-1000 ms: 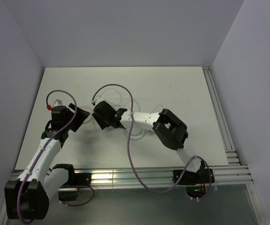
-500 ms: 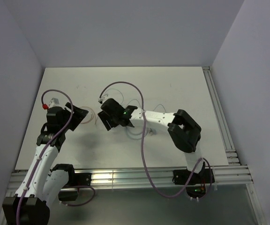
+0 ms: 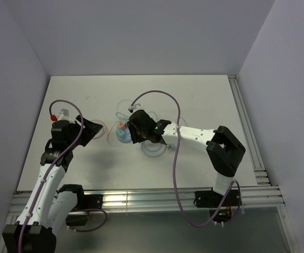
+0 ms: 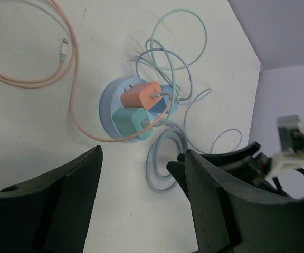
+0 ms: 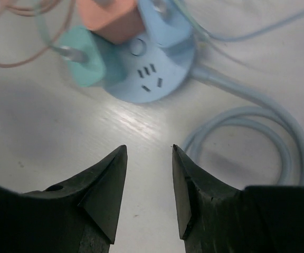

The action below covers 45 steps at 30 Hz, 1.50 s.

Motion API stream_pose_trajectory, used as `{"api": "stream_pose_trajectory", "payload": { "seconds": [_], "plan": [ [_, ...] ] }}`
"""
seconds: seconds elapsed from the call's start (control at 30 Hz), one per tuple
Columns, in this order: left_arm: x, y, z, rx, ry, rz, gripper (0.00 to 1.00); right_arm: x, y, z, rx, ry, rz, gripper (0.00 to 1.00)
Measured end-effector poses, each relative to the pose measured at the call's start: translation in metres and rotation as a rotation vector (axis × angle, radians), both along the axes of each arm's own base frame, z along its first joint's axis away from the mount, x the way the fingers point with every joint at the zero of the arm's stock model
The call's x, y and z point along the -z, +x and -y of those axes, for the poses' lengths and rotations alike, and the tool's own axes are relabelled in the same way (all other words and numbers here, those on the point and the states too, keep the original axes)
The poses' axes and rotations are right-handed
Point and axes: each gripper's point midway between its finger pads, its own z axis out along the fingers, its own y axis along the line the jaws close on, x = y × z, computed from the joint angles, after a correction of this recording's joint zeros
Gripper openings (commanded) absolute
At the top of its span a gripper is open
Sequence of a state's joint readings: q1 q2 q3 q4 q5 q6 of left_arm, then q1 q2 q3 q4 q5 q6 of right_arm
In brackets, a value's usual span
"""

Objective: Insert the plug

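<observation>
Worktop seen from above: the round blue hub lies left of centre. It is uncovered now, where a second ago the right claw sat over it. That claw has drawn back to just right of the hub, and its arm's elbow has swung further out to the right. The left claw hangs near the hub on its left, much where it was before.

From the left wrist, the left claw's fingers stand wide apart with nothing between them. Beyond them the hub carries the orange plug and the teal plug side by side, both seated in its top. A pink cable loops away to the hub's left.

From the right wrist, the right claw is parted by only a narrow gap and holds nothing. Its tips point at the hub but stop short of it. A free socket's slots face the claw, with both plugs, slightly blurred, on the hub's far side. A pale blue cord coils to the hub's right.
</observation>
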<state>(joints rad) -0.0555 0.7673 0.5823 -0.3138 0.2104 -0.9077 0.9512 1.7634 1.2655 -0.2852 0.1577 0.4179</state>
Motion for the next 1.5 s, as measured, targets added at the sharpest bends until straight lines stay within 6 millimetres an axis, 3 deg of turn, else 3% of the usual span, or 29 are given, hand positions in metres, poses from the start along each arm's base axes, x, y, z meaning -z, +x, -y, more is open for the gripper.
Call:
{"api": "stream_pose_trajectory", "payload": {
  "seconds": [0.17,0.33,0.7,0.97,1.27,1.43,1.5],
  "plan": [
    [-0.006,-0.001,0.004,0.029,-0.006,0.016,0.69,0.024,0.010,0.020,0.085,0.064,-0.121,0.52],
    [-0.007,-0.003,0.008,0.055,-0.013,0.021,0.69,0.029,0.026,0.011,0.094,0.148,-0.162,0.54],
    [-0.011,-0.006,0.017,0.112,-0.027,0.036,0.69,0.067,0.025,-0.013,0.088,0.187,-0.275,0.50],
    [-0.012,-0.007,0.019,0.131,-0.024,0.042,0.69,0.065,0.041,-0.041,0.059,0.248,-0.271,0.48],
    [-0.012,-0.008,0.019,0.144,-0.016,0.046,0.69,0.062,0.082,-0.088,-0.035,0.261,-0.208,0.50],
    [-0.010,-0.008,0.019,0.147,-0.011,0.042,0.69,0.054,0.091,-0.097,-0.062,0.268,-0.175,0.58],
    [-0.008,-0.007,0.019,0.158,0.003,0.038,0.69,0.049,0.091,-0.095,-0.062,0.272,-0.157,0.66]
  ]
}}
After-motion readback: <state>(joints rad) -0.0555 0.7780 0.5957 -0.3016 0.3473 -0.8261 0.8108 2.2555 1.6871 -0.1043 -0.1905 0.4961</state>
